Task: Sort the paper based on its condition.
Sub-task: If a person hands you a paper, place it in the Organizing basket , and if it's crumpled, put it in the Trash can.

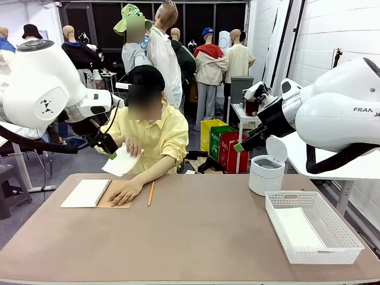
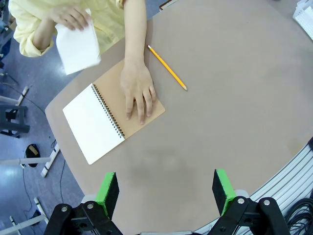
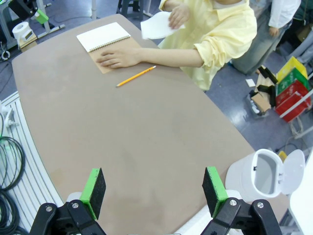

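Note:
A person across the table holds a white sheet of paper point(image 1: 123, 161) point(image 2: 77, 46) point(image 3: 156, 26) up in one hand, off the table. Their other hand point(image 1: 126, 192) point(image 2: 138, 91) rests flat on an open spiral notebook point(image 1: 86, 193) point(image 2: 95, 125) point(image 3: 103, 36). My left gripper point(image 2: 165, 193) hangs high above the table's left part, open with nothing between its green pads point(image 2: 107, 192); in the front view the left gripper point(image 1: 108, 148) shows beside the sheet. My right gripper point(image 3: 154, 192) point(image 1: 244, 141) is raised over the right side, also open and holding nothing.
A yellow pencil point(image 1: 151, 193) point(image 2: 167, 67) point(image 3: 136, 76) lies beside the notebook. A white mesh basket point(image 1: 332, 217) with a flat white sheet point(image 1: 297, 228) inside stands at the right front. Behind it is a small white bin point(image 1: 264, 175) point(image 3: 261, 178) with its lid up.

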Available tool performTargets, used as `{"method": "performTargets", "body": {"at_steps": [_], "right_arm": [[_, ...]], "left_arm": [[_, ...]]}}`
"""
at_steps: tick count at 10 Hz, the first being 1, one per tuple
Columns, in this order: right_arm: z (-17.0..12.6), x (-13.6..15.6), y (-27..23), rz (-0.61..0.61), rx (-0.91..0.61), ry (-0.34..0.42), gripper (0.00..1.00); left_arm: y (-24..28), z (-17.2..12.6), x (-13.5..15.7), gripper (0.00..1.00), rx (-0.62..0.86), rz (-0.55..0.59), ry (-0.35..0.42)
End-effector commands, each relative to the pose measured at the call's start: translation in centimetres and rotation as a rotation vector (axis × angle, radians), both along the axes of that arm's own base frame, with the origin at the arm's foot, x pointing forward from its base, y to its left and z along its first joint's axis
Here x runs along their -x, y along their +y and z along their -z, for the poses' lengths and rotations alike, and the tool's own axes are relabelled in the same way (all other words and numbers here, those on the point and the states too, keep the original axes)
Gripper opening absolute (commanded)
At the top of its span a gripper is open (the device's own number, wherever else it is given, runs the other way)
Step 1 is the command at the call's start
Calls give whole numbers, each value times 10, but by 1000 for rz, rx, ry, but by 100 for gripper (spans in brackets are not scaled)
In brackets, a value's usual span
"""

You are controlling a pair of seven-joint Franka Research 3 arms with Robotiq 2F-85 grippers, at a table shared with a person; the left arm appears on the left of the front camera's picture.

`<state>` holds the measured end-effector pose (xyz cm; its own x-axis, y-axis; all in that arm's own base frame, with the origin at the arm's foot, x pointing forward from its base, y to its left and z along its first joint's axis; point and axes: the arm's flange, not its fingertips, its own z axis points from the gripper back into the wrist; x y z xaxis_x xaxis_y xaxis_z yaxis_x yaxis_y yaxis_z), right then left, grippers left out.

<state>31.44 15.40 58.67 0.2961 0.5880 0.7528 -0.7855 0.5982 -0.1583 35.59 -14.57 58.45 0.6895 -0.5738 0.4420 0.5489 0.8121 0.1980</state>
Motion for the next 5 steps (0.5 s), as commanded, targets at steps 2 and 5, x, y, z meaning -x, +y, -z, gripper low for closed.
{"method": "performTargets", "body": {"at_steps": [2,5], "right_arm": [[0,0,1,3,5,-2,100],[0,0,1,3,5,-2,100]], "left_arm": [[1,-1,0,100,4,-1,-4],[1,-1,0,100,4,-1,-4]]}}
